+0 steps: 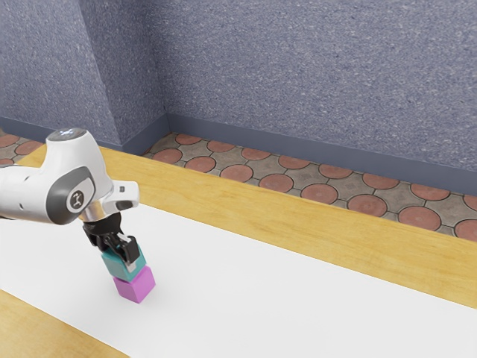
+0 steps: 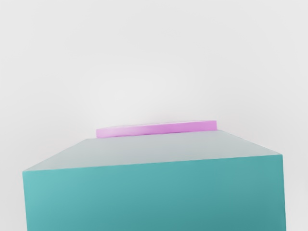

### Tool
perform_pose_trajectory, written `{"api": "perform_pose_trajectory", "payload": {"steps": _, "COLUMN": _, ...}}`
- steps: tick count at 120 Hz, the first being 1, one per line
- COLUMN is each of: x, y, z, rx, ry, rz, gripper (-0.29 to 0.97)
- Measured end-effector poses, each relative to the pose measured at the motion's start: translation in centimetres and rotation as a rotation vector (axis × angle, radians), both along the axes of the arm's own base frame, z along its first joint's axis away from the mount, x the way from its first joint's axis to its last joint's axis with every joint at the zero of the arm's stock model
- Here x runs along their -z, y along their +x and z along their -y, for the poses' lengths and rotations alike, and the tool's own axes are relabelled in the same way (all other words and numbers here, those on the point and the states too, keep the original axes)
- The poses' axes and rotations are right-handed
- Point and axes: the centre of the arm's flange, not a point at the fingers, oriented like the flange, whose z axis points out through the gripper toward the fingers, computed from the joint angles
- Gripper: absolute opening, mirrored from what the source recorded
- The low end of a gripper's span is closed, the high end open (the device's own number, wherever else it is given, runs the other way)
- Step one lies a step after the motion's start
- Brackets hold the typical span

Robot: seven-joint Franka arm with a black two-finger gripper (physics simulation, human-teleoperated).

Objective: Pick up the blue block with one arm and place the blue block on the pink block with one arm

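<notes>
Glossy white rounded robot arm [image 1: 33, 195] with a grey circular joint cap [image 1: 74, 200] bearing a small white mark, a white wrist flange, and a black two-finger gripper [image 1: 121, 252]

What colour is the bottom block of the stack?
Pink, a light magenta. The pink block shows best in the exterior view, under the blue block.

Speckled grey-blue walls [image 1: 298, 67] meet a red round-tiled floor [image 1: 298, 175].

Simulated room: tiled floor [image 1: 313, 179], speckled walls [image 1: 298, 67].
</notes>
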Motion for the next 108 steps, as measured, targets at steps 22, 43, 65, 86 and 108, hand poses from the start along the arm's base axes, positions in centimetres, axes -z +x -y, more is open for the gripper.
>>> {"api": "perform_pose_trajectory", "payload": {"steps": 22, "x": 0.0, "y": 0.0, "z": 0.0, "rx": -0.007, "ry": -0.001, "rz": -0.001, "gripper": 0.33}}
{"api": "perform_pose_trajectory", "payload": {"steps": 43, "x": 0.1, "y": 0.0, "z": 0.0, "rx": -0.008, "ry": -0.007, "rz": -0.002, "gripper": 0.50}}
{"api": "perform_pose_trajectory", "payload": {"steps": 65, "x": -0.1, "y": 0.1, "z": 0.0, "rx": -0.005, "ry": -0.009, "rz": 0.002, "gripper": 0.60}}
{"api": "perform_pose_trajectory", "payload": {"steps": 86, "x": -14.6, "y": 4.1, "z": 0.5, "rx": 0.017, "ry": 0.041, "rz": 0.227, "gripper": 0.65}}
{"api": "perform_pose_trajectory", "payload": {"steps": 108, "x": -30.8, "y": 3.4, "z": 3.9, "rx": 0.107, "ry": 0.075, "rz": 0.282, "gripper": 0.67}}
